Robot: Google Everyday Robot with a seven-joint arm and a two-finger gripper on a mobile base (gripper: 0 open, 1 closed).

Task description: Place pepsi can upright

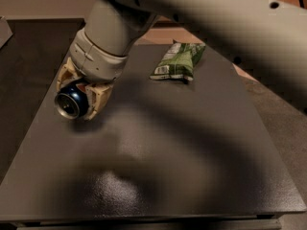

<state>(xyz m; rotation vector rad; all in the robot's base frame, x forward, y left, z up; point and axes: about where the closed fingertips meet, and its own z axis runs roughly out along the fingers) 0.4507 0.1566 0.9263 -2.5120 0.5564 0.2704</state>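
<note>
The pepsi can [72,100] is dark blue with a silver end that faces the camera. It is held tilted, close to lying on its side, over the left part of the dark table [158,166]. My gripper [79,97] is shut on the can, with its tan fingers [99,98] on both sides of it. The grey wrist and arm run up and to the right across the view. I cannot tell whether the can touches the table.
A green chip bag [178,61] lies flat at the back middle of the table. The table's left edge is close to the can. A lighter floor shows on the right. The arm casts a wide shadow on the tabletop.
</note>
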